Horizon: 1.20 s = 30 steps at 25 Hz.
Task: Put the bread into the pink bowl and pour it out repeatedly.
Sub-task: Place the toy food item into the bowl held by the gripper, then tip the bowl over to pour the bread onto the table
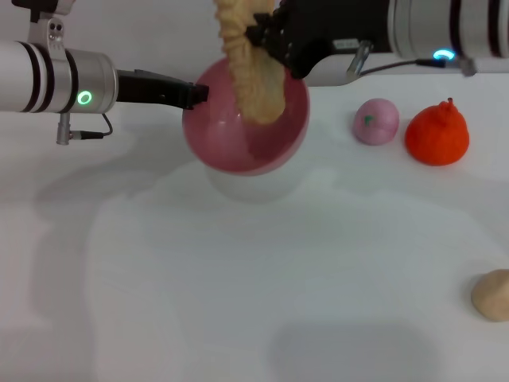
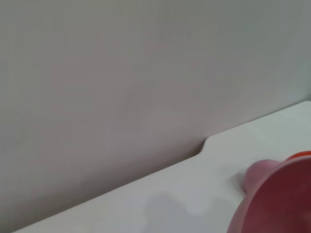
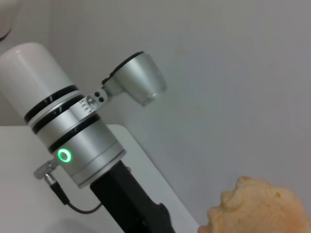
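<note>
My left gripper [image 1: 196, 94] is shut on the left rim of the pink bowl [image 1: 227, 139] and holds it above the white table, where its shadow falls. The bowl's rim [image 2: 277, 199] also fills a corner of the left wrist view. The bread [image 1: 253, 76], pale tan and ridged, hangs almost upright with its lower end inside the bowl. At the bread's upper part, my right gripper [image 1: 262, 36] is shut on it, reaching in from the right. One end of the bread [image 3: 260, 208] shows in the right wrist view beside the left arm [image 3: 73, 136].
A small pink ball [image 1: 375, 122] and an orange pear-shaped toy [image 1: 437, 134] lie to the right of the bowl. At the right edge of the table [image 1: 238, 302] sits a beige lump [image 1: 493, 294].
</note>
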Each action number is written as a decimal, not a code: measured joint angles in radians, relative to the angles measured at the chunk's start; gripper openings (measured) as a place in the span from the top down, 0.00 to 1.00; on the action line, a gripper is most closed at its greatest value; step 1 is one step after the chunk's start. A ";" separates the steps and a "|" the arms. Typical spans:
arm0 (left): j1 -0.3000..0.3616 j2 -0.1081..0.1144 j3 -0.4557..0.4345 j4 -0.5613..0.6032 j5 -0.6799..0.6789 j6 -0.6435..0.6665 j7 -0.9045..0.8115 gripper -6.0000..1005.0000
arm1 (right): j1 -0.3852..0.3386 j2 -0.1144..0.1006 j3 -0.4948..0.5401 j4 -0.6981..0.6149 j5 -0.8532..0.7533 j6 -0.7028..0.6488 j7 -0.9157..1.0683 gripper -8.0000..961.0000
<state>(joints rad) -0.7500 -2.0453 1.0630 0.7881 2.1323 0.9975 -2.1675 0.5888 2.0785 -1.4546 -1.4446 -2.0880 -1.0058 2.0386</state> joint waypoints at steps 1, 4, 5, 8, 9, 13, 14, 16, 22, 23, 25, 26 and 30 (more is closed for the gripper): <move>-0.002 -0.001 0.001 0.000 0.000 0.004 0.000 0.95 | 0.000 0.000 -0.002 0.026 0.025 0.006 -0.022 0.91; -0.005 -0.001 0.007 0.000 0.000 0.008 0.000 0.95 | 0.008 0.000 -0.013 0.087 0.053 0.026 -0.054 0.90; -0.006 -0.001 0.011 0.001 0.000 0.008 0.000 0.95 | 0.009 -0.001 -0.019 0.102 0.052 0.039 -0.056 0.90; -0.007 -0.001 0.011 0.000 0.000 0.008 0.000 0.95 | 0.012 -0.002 -0.037 0.149 0.049 0.092 -0.073 0.89; -0.007 -0.001 0.011 0.000 0.000 0.008 0.000 0.95 | 0.012 -0.002 -0.041 0.161 0.049 0.106 -0.080 0.88; -0.009 -0.001 0.012 0.000 0.000 0.007 0.000 0.95 | 0.013 -0.004 -0.048 0.185 0.049 0.133 -0.087 0.87; -0.010 -0.001 0.012 0.001 0.000 0.007 0.000 0.95 | 0.013 -0.004 -0.048 0.185 0.049 0.139 -0.087 0.86; -0.013 0.000 0.013 0.000 0.000 0.007 0.000 0.95 | 0.013 -0.003 -0.050 0.184 0.049 0.146 -0.092 0.86; -0.019 0.000 0.026 -0.001 0.000 0.002 0.000 0.95 | 0.011 -0.003 -0.063 0.172 0.049 0.147 -0.107 0.73; -0.020 0.001 0.028 -0.002 0.000 -0.001 0.000 0.95 | 0.009 -0.003 -0.064 0.163 0.049 0.148 -0.108 0.71; -0.021 0.004 0.037 -0.005 0.001 -0.009 0.000 0.95 | -0.005 -0.001 -0.067 0.132 0.050 0.159 -0.111 0.66; -0.021 0.004 0.037 -0.005 0.001 -0.009 0.000 0.95 | -0.020 0.000 -0.073 0.105 0.055 0.179 -0.116 0.63; -0.020 0.001 0.039 -0.004 0.021 -0.022 0.000 0.95 | -0.102 0.002 -0.119 -0.009 0.116 0.310 -0.180 0.52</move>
<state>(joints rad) -0.7701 -2.0441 1.1019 0.7840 2.1536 0.9753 -2.1675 0.4866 2.0808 -1.5733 -1.4539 -1.9715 -0.6959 1.8584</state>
